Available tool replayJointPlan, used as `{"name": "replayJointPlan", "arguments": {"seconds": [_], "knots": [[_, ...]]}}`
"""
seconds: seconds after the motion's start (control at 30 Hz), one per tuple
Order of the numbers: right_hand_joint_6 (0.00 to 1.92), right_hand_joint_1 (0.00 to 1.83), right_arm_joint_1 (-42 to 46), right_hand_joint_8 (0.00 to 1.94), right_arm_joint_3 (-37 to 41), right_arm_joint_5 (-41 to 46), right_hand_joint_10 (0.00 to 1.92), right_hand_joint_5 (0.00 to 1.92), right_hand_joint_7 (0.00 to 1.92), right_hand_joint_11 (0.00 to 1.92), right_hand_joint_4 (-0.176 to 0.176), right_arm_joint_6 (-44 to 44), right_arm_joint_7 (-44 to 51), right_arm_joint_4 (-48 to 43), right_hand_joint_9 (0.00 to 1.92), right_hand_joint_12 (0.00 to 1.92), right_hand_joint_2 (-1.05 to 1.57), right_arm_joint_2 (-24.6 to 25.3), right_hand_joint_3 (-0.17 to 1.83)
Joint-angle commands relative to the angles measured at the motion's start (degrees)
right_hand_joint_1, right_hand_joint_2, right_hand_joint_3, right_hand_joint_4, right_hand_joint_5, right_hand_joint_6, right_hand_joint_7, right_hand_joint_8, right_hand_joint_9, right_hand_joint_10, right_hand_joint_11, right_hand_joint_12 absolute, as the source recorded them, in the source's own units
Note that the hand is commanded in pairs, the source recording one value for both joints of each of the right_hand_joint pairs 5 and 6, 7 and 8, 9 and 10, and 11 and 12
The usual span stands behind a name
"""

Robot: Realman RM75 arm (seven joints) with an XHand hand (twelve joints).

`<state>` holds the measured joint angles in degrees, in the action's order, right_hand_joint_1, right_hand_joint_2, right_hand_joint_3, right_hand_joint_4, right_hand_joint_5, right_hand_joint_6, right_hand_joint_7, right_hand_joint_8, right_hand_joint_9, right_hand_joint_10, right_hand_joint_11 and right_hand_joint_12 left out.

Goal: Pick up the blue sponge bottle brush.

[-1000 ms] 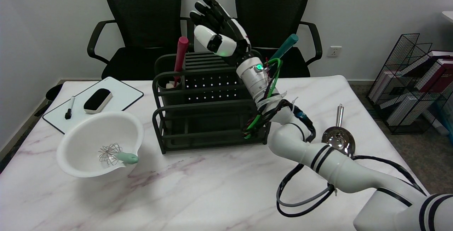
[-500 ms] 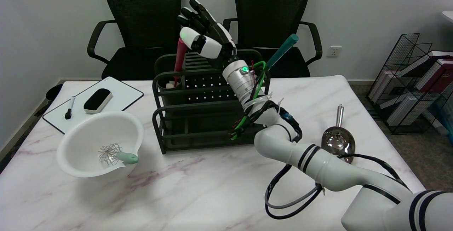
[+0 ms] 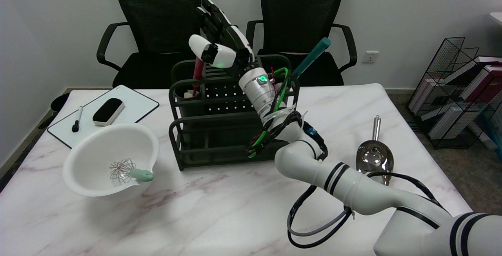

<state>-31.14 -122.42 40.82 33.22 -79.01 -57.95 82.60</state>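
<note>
**Hand open and up high, blue brush off to its right**

The right hand is open and holds nothing. Its fingers are spread and point up and away, above the far left part of the dark rack. It hangs in the air right by the top of a red-handled brush that stands in a cup at the rack's left end. I cannot tell if it touches that red handle.

The blue sponge bottle brush is not there. It sticks up out of the far right corner of the rack and leans to the right. Only its blue-green handle shows. The sponge end is hidden down behind the arm and the rack wall.

I think this brush is light. The handle looks stiff, smooth and thin, so it could slip or spin in a loose grip. The sponge end is likely soft and squashy, so it is a bad place to hold. The best place is the bare handle up near its top, with the fingers wrapped around it. Then it should be pulled up along its lean, so the sponge does not catch on the rack.

The arm comes in from the near right of the desk, bends at the elbow by the rack's near right corner, and goes up and left across the rack. To reach the blue handle, the hand needs to swing to the right.
</note>
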Motion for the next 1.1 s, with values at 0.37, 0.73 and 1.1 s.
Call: {"name": "replayJointPlan", "arguments": {"seconds": [0.37,0.73,1.1], "knots": [[0.00,1.06,1.0,0.10,-0.8,2.2,0.12,0.00,0.10,0.00,0.000,0.7,5.0,3.4,0.12,0.00,0.16,3.9,1.42],[0.00,1.05,1.3,0.00,-0.6,2.2,0.08,0.00,0.00,0.00,0.000,1.3,5.0,3.5,0.08,0.00,0.17,5.1,1.42],[0.00,1.04,1.3,0.00,-0.8,2.3,0.06,0.00,0.00,0.00,0.000,1.4,5.0,3.8,0.06,0.00,0.24,5.7,1.36]]}}
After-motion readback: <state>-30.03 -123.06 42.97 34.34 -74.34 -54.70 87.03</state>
